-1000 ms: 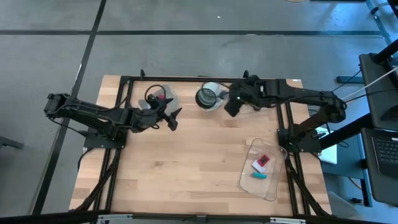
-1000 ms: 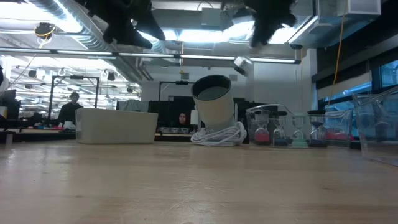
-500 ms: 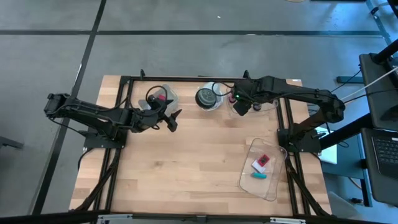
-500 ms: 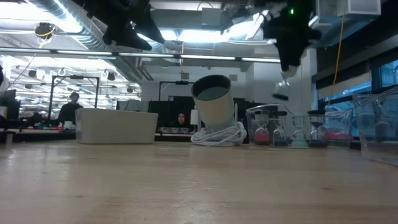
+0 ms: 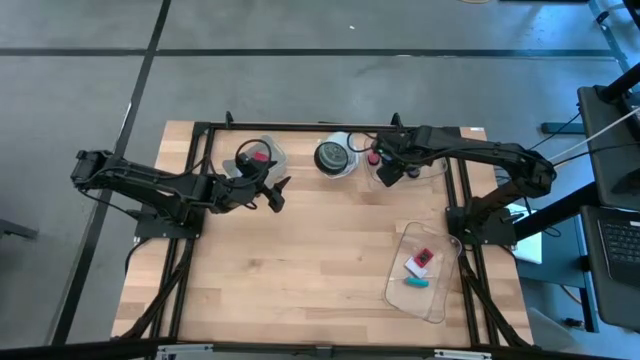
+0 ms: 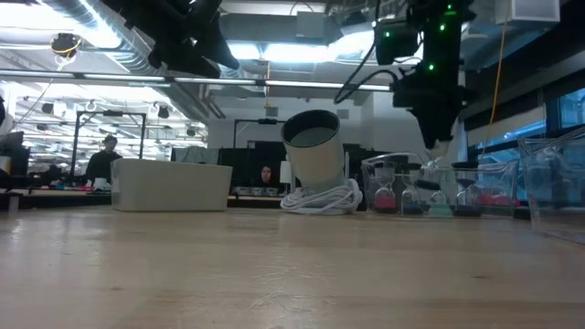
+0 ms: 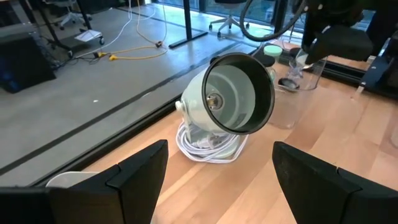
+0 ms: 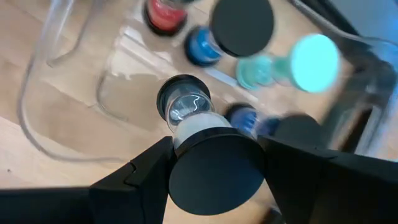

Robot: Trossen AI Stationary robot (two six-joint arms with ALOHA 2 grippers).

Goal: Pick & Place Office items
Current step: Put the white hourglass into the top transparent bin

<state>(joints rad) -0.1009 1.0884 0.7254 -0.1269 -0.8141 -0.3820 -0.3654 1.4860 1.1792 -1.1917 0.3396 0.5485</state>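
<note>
My right gripper (image 5: 385,170) hangs over the clear tray (image 5: 408,172) at the table's far right. It is shut on a small hourglass-like piece with white sand and dark round caps (image 8: 189,118). Red (image 8: 163,14), blue (image 8: 202,45) and teal (image 8: 314,57) pieces of the same kind lie in that tray. A second clear tray (image 5: 440,300) near the right edge holds red, white and teal blocks (image 5: 420,265). My left gripper (image 5: 275,190) waits open left of centre, beside a tray with a red piece (image 5: 260,156). My right gripper holds the piece by its near dark cap (image 8: 214,171), pinched between the two fingers (image 8: 134,177). It comes from above, pointing down. The piece hangs upright below the fingers, its far cap (image 8: 182,94) inside the tray. Whether that cap touches the tray floor does not show.
A white-and-black round lamp (image 5: 333,157) with a coiled white cord (image 6: 320,199) stands at the far edge between the arms, close to the right gripper's tray. A white box (image 6: 172,185) shows in the low view. Bare wood (image 5: 300,260) spans the middle and near side.
My right gripper has moved from beside the lamp toward the table's right edge and gone down over the far-right tray, carrying the hourglass-like piece hanging below its fingers.
</note>
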